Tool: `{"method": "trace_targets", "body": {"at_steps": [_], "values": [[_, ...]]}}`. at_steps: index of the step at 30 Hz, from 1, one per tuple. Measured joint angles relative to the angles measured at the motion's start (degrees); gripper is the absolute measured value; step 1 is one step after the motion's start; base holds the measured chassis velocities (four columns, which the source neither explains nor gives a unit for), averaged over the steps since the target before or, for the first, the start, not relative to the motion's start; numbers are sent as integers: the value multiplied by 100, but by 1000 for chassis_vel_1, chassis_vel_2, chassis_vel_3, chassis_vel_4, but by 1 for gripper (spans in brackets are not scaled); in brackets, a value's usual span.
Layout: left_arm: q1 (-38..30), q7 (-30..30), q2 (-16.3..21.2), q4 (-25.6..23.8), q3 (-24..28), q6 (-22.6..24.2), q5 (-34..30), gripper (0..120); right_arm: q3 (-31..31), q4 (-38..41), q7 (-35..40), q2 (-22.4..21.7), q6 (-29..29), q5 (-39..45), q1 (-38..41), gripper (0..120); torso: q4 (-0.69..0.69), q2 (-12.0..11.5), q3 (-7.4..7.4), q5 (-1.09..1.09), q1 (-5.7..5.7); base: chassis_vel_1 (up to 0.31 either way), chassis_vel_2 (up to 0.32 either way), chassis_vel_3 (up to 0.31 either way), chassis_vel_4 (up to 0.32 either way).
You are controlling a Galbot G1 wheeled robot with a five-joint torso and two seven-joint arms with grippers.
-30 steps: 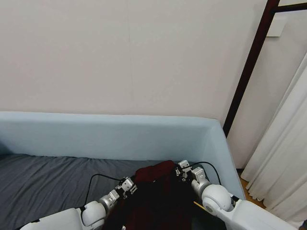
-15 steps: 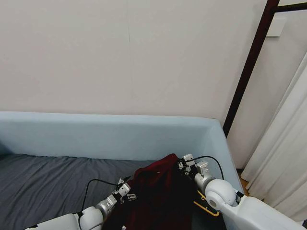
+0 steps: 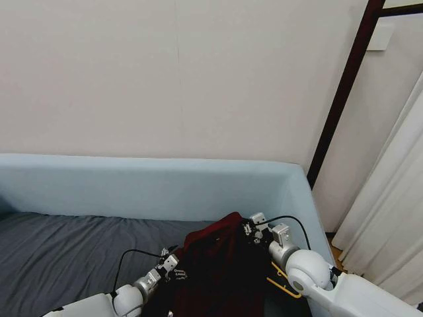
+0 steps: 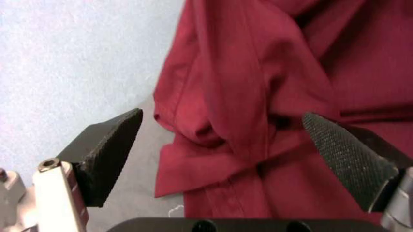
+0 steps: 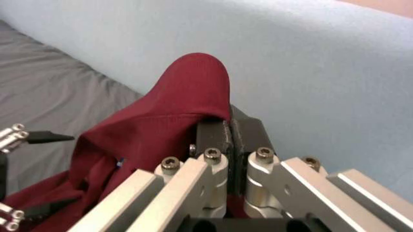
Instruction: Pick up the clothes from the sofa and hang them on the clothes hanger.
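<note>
In the lower middle of the head view, a dark red shirt (image 3: 215, 264) is lifted off the grey seat (image 3: 66, 244) of the pale blue sofa (image 3: 198, 188). Its highest fold stands just in front of the backrest. The right pincer (image 3: 250, 229) is clamped tight on that top fold. The right wrist view shows both jaws pressed together with the cloth humped over their tips.

From there the shirt's long axis runs down toward the bottom edge of the frame, hanging as a loose bunch between the two arms. The left pincer (image 3: 173, 264) sits at the lower left of the bunch, just beside its edge. Its jaws are spread wide and grip nothing. In the left wrist view its ribbed fingers (image 4: 106, 150) flank a seamed strip of the shirt that lies straight ahead of them, apparently not touching either pad.

Under the right forearm, at the lower right of the frame, lies what looks like a yellow hanger (image 3: 283, 282). A dark upright post (image 3: 340, 99) rises in the upper right, beyond the sofa's end and well apart from the shirt. That puts it on the right arm's side, so the right arm is the nearer one for carrying the shirt there. The left only needs to close on the strip ahead of it to share the load
</note>
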Motion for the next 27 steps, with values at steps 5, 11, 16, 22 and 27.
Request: {"method": "trace_targets", "body": {"at_steps": [5, 11, 16, 22, 27], "values": [[-1, 170, -140, 175, 17, -104, -98, 98, -103, 2, -1, 54, 0, 57, 144, 0, 2, 0, 0, 0, 0, 0, 0, 0, 0], [0, 157, -332, 343, 12, -101, -171, 88, -113, -5, 4, 65, 5, 76, 169, 0, -1, 0, 0, -1, 0, 0, 0, 0, 0], [28, 107, -393, 362, 46, -3, -266, 68, -112, -97, -9, 71, 20, 81, 205, 0, 0, 0, 0, 0, 0, 0, 0, 0, 0], [34, 71, -437, 368, 51, 54, -524, 46, -111, -132, -7, 83, 29, 138, 279, 0, 0, 0, 0, 0, 0, 0, 0, 0, 0], [-26, 79, -473, 393, 31, 60, -630, 29, -79, -86, -9, 55, 49, 141, 208, 0, 0, 0, 0, 1, 0, 0, 0, 0, 0]]}}
